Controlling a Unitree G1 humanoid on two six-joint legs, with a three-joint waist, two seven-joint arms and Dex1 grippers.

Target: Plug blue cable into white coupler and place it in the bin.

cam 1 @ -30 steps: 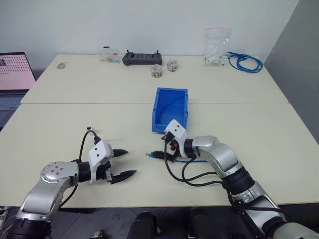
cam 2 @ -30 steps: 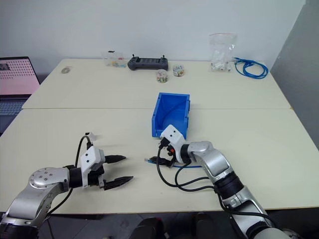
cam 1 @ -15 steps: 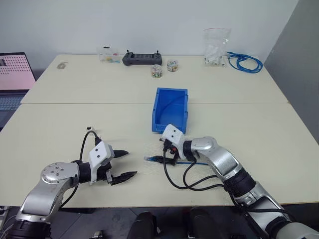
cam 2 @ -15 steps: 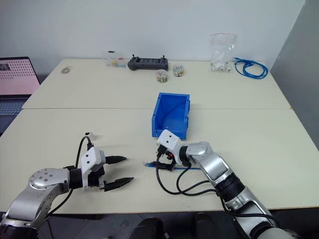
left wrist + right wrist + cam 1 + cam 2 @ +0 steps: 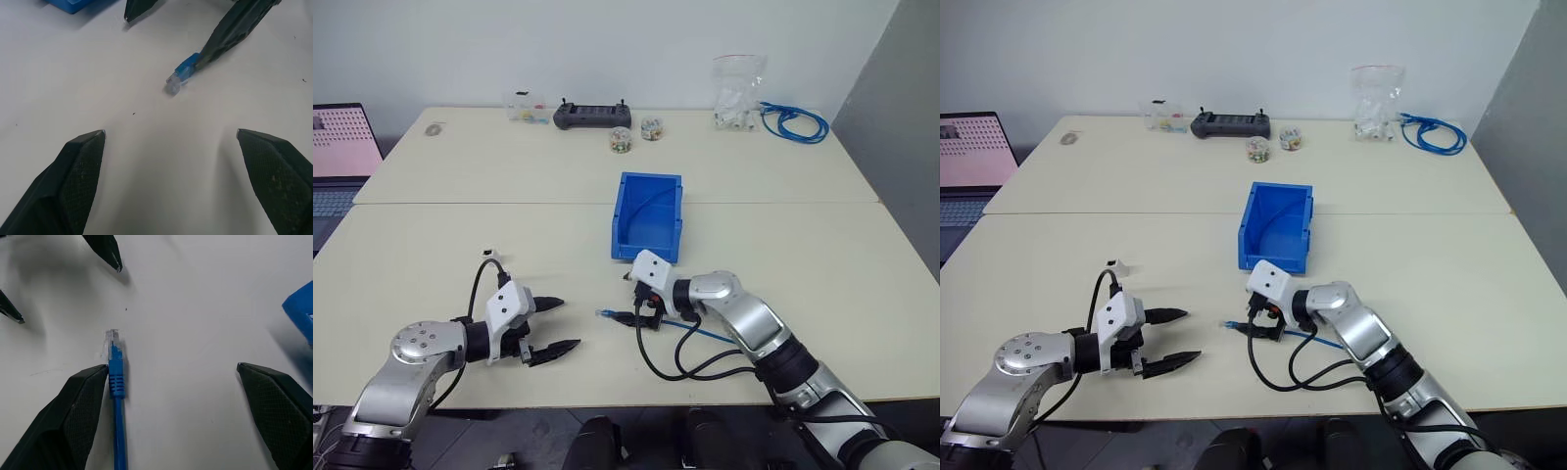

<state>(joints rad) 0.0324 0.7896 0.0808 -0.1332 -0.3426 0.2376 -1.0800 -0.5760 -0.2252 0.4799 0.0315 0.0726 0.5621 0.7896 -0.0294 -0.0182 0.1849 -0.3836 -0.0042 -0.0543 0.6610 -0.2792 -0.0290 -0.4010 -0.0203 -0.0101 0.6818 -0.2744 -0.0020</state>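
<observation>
The blue cable (image 5: 607,313) lies flat on the table in front of the bin (image 5: 649,215), its clear plug (image 5: 111,340) pointing toward my left arm. My right gripper (image 5: 631,306) is open and low over that plug end. In the right wrist view the cable (image 5: 116,382) runs right along the inner side of one finger (image 5: 83,401), not clamped. My left gripper (image 5: 570,322) is open and holds nothing, a hand's width from the plug (image 5: 182,76). A tiny white block, the white coupler (image 5: 487,253), sits on the table beyond my left wrist.
At the table's far edge are a black controller (image 5: 591,115), two small jars (image 5: 621,139), a small clear box (image 5: 521,108), a clear bag of white parts (image 5: 738,93) and a looped blue cable bundle (image 5: 793,122). A laptop (image 5: 337,147) stands at the far left.
My right wrist has rolled a little over the cable's plug end, and more of the cable now shows trailing behind it. The left arm has stayed still.
</observation>
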